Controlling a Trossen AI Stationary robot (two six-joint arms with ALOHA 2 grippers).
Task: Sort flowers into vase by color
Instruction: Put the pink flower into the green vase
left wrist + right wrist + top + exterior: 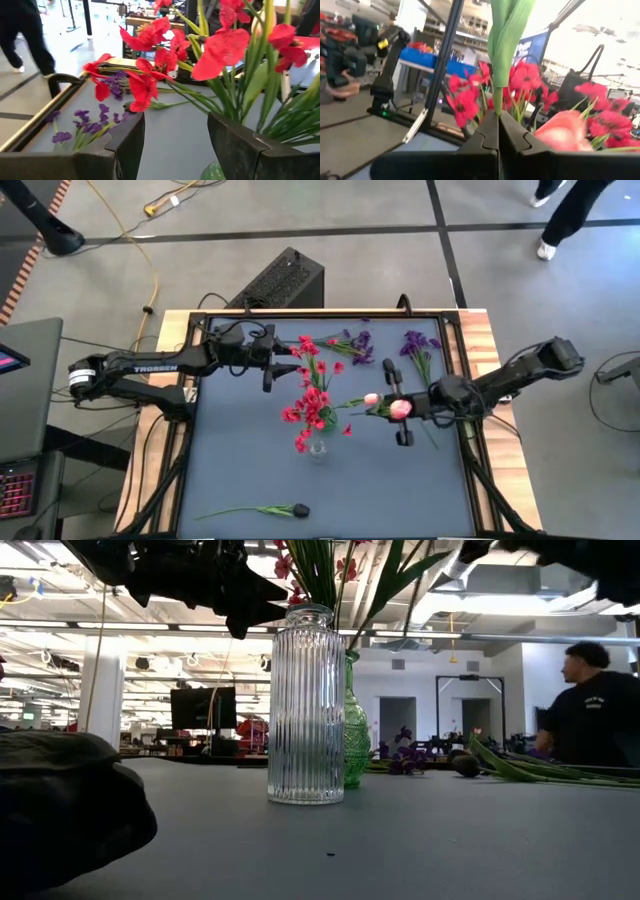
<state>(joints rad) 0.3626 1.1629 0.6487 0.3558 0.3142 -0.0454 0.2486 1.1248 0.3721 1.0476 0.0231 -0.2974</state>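
Currently mid-sort: I have the right hand (400, 423) clenched on the green stem of a pink tulip (399, 408), carried above the bench (400, 500) just right of the vases. In the right wrist view the two fingers (485, 135) meet tight around the stem (498, 100), with the pink bloom (565, 131) close beside them.

Red blossoms (312, 395) already stand in the green glass vase; a clear ribbed glass vase sits right in front of it in the low view.

Left hand (268, 360) hovers near the red bunch, jaws standing partly apart and holding nothing; its wrist view shows bare fingers (125, 145) with red petals beyond.

Still lying on the bench: purple sprigs (415, 345) at the far side, a second purple cluster (355, 345) beside them, and a dark tulip (298, 510) alone at the near edge.

My read of the next move: swing the tulip stem-down over whichever vase takes pink, line it up with the mouth, lower, then release. Risk is the stem snagging the crowded red stems.
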